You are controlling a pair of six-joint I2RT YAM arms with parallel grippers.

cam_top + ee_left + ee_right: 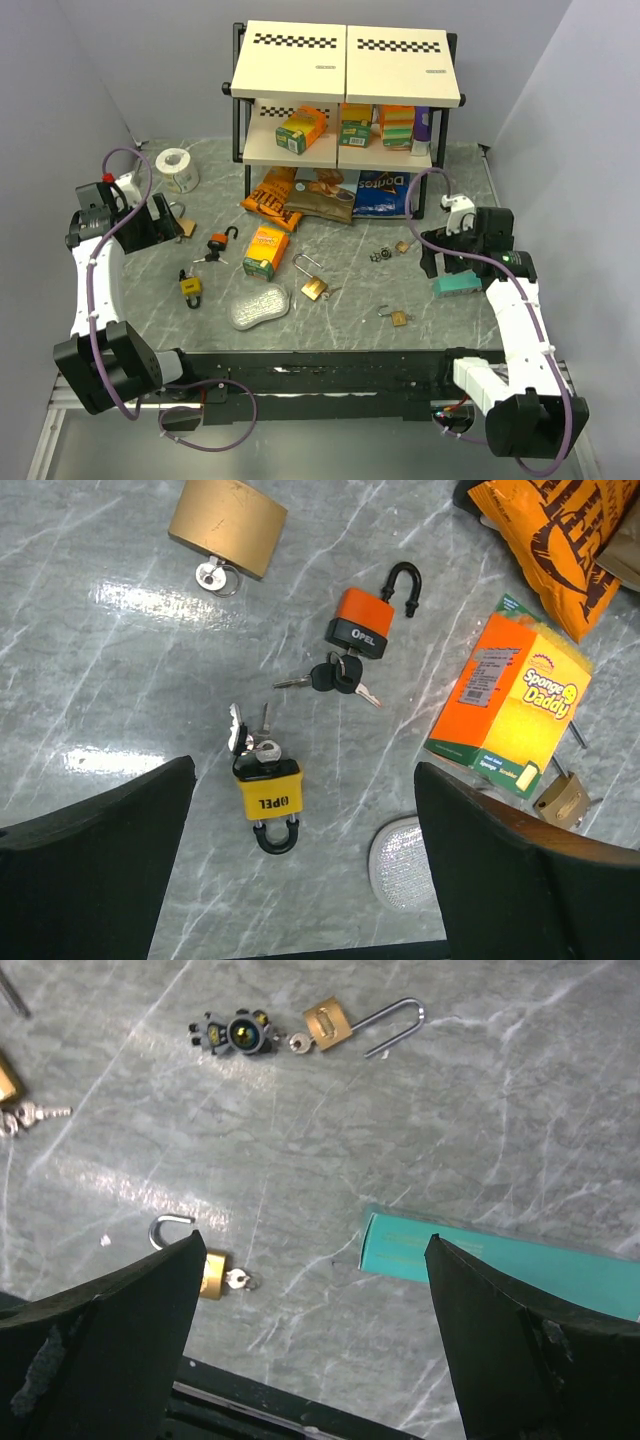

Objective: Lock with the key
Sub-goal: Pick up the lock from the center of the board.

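Several padlocks lie on the grey marble table. A yellow padlock point(267, 795) with keys in its keyhole and its shackle down lies between my left fingers; it also shows in the top view point(190, 288). An orange padlock point(362, 620) with an open shackle and black-headed keys lies beyond it. A brass padlock point(226, 525) with a key lies further off. My left gripper point(305, 880) is open and empty above the table. My right gripper point(315, 1350) is open and empty. A small brass padlock point(205, 1270) with open shackle and key lies by its left finger.
An orange sponge box point(510, 705) and a silvery-white oblong case point(395, 850) lie right of the yellow padlock. A teal box point(500, 1260) lies by my right finger. Another small brass padlock point(330, 1022) and a black part point(235, 1035) lie further off. A shelf rack point(345, 90) with chip bags stands at the back.
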